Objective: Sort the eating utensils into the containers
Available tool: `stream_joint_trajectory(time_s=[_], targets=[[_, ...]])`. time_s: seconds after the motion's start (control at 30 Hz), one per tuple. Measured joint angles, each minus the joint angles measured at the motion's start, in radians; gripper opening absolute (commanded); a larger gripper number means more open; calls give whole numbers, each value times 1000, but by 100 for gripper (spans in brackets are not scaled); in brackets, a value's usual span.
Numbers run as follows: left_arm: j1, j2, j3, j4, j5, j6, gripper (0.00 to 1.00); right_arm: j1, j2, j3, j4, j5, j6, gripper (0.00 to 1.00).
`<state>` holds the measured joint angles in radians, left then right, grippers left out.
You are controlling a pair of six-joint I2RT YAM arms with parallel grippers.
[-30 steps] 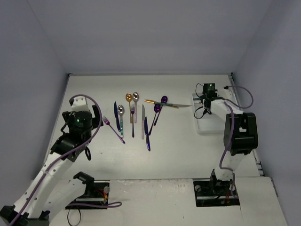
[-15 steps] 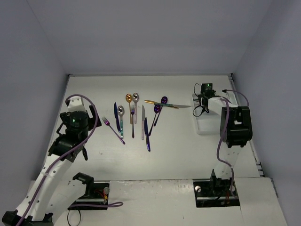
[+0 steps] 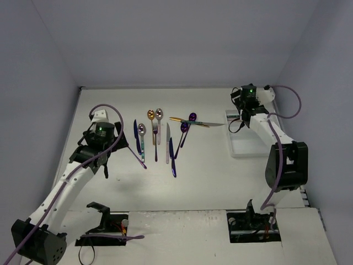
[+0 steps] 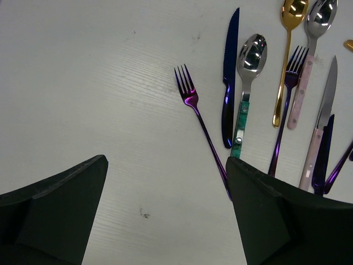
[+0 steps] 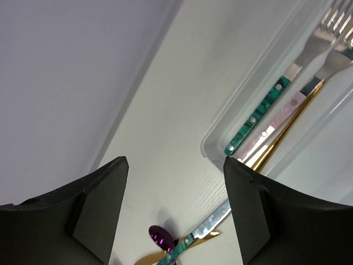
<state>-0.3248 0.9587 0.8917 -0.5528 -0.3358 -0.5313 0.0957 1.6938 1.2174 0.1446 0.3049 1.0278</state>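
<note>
Eating utensils (image 3: 156, 138), slim metal forks, spoons and knives, lie mostly loose on the white table (image 3: 193, 176), well to the left of the white divided tray (image 3: 238, 152). Inside the tray, in the compartment along its outer wall, a teal-handled fork (image 5: 258, 117), a pink-handled fork (image 5: 278, 117) and a gold handle (image 5: 287, 138) rest side by side.

The right gripper (image 5: 175, 171) hangs over the tray's far corner with its fingers spread wide and nothing between them. Just left of the tray, a teal-handled knife (image 5: 190, 237) overlaps a gold piece, with a purple spoon (image 5: 159, 240) just beside it.

Farthest from the tray, the left gripper (image 4: 165, 165) hovers above the table, fingers also spread wide and empty. Below it a purple fork (image 4: 201, 118) lies alone with bare table on both sides. On the fork's tray side lie a dark blue knife (image 4: 229, 83), a teal-handled spoon (image 4: 247, 83) and a gold spoon (image 4: 285, 66), close together.

These pieces look stiff, light and sturdy, but polished and flat against the table, so they would likely slip or skate under a poor pinch. The best hold is probably across the narrow handle near mid-length, where a piece should balance. The lone purple fork looks easiest to take. The overlapping pieces near the tray may drag each other.
</note>
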Motion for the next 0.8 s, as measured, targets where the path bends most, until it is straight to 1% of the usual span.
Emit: stream_joint_trajectory(time_s=[0.1, 0.2, 0.27, 0.37, 0.47, 0.7, 0.8], targets=[[0, 55, 26, -8, 25, -56, 87, 19, -97, -28, 2, -20, -106, 68], [0, 130, 44, -11, 51, -125, 86, 54, -211, -96, 7, -47, -201, 68], [0, 202, 61, -11, 63, -169, 86, 86, -284, -151, 1, -59, -247, 68], [0, 329, 83, -10, 84, -232, 82, 136, -382, -232, -5, -85, -307, 68], [0, 435, 97, -10, 102, -291, 81, 161, -466, -315, -11, -119, -347, 70], [0, 603, 148, -15, 107, -373, 75, 163, -557, -409, -28, -191, -447, 76], [1, 656, 169, -11, 107, -394, 72, 167, -594, -442, -30, -223, -485, 77]])
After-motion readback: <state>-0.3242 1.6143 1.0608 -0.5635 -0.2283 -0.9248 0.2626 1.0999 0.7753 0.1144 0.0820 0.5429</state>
